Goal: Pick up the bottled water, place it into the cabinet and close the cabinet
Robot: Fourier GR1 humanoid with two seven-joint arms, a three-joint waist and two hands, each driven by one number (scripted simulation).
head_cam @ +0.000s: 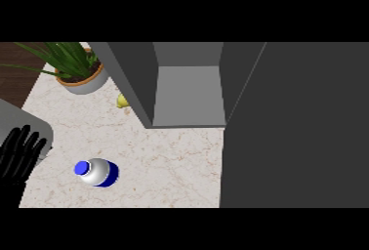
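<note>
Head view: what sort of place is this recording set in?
Probably a kitchen counter. A pale marbled countertop carries a grey cabinet standing open, a potted plant at the back left, and a bottled water with a blue cap nearer the front.

No readable text anywhere, bottled water (pixel 96 172) blue band unlettered, cabinet (pixel 187 93) faces plain grey

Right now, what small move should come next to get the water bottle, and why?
Probably slide the left hand rightward toward the bottled water. That hand is open at the view's left edge. The bottle sits untouched on the counter a little to its right, and the cabinet is already open, so only the grasp seems to be missing.
</note>
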